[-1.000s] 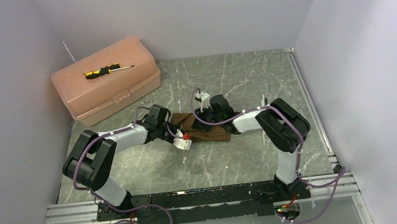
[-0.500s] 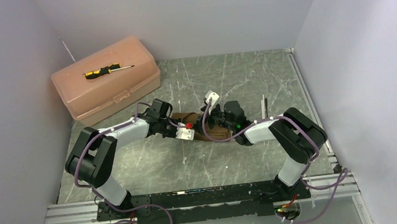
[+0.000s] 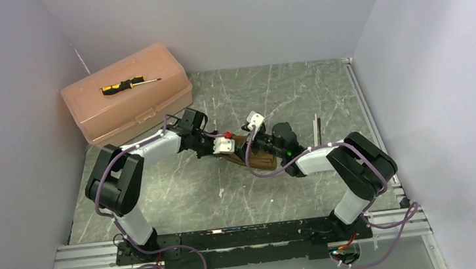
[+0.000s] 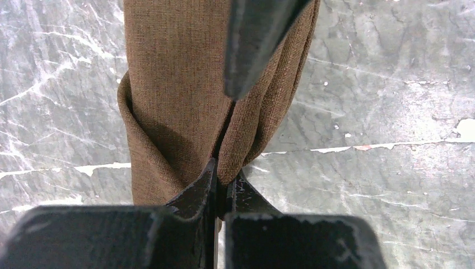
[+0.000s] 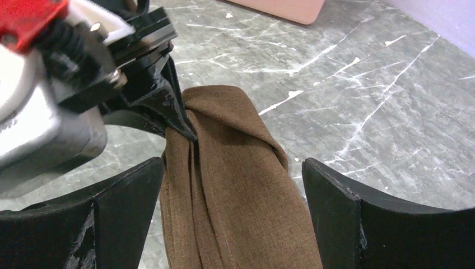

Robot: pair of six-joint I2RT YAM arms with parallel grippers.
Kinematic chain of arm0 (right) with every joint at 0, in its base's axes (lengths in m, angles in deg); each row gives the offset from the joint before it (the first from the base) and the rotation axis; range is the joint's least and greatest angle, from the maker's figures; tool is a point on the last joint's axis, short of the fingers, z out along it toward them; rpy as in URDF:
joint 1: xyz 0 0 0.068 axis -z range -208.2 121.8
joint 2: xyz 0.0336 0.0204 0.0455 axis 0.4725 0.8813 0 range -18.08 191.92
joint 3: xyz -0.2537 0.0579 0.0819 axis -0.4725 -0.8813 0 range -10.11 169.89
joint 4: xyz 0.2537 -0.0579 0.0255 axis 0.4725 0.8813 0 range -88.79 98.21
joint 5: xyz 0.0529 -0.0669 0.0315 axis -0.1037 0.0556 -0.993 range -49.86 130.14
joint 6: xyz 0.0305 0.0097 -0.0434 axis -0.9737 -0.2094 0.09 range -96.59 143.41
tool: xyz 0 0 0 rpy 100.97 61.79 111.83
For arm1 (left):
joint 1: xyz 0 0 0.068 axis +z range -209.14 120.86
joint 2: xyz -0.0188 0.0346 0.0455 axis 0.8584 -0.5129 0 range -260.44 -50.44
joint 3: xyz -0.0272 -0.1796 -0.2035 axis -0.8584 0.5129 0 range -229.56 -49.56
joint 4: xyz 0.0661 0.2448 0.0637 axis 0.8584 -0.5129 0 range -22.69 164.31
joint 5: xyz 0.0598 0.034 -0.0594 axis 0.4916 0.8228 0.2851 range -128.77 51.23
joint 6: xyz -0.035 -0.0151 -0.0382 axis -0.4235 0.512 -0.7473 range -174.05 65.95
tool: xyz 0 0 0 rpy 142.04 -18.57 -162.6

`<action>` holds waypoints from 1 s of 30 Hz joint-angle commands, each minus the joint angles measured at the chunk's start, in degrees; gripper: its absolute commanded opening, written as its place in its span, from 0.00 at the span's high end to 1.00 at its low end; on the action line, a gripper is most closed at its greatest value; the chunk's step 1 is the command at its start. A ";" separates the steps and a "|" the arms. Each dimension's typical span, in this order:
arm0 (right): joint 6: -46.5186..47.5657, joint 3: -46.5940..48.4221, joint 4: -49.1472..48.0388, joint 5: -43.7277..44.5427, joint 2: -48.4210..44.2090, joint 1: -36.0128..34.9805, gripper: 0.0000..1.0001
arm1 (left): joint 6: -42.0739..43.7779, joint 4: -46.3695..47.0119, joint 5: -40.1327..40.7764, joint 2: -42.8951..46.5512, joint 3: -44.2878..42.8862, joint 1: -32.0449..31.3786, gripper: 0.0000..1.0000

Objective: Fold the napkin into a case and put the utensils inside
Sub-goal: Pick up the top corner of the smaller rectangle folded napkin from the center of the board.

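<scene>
The brown napkin (image 4: 179, 84) lies on the table as a long, loosely rolled strip. My left gripper (image 4: 227, 180) is shut on a fold at its near end, seen from the other side as my left gripper (image 5: 182, 126) pinching the napkin (image 5: 241, 185). My right gripper (image 5: 232, 168) stands open astride the strip, one finger on either side and neither one touching it. From above, the left gripper (image 3: 235, 149) and right gripper (image 3: 252, 151) meet over the napkin (image 3: 266, 163). Thin silvery utensils (image 3: 317, 125) lie on the table to the right.
A pink box (image 3: 154, 109) stands at the back left with a yellow-and-black screwdriver (image 3: 128, 85) on its lid. Walls close in the left, back and right sides. A metal rail (image 3: 371, 118) runs along the table's right edge.
My right gripper has opened, letting go of the napkin, and drawn back toward the near right. My left gripper has pinched the napkin's end and carried it toward the back.
</scene>
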 commanded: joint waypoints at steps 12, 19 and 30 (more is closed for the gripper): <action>0.74 4.61 -6.52 -6.98 9.72 -2.33 0.07 | -2.24 -7.92 -6.80 -2.98 -6.47 1.74 0.97; 2.49 7.15 -6.32 -6.68 13.80 -4.54 0.07 | -2.14 -7.46 -6.62 -3.45 -7.07 1.92 0.97; 9.51 10.02 -3.35 9.11 18.07 -10.11 0.29 | -2.92 -7.21 -6.77 -3.28 -7.49 1.92 0.97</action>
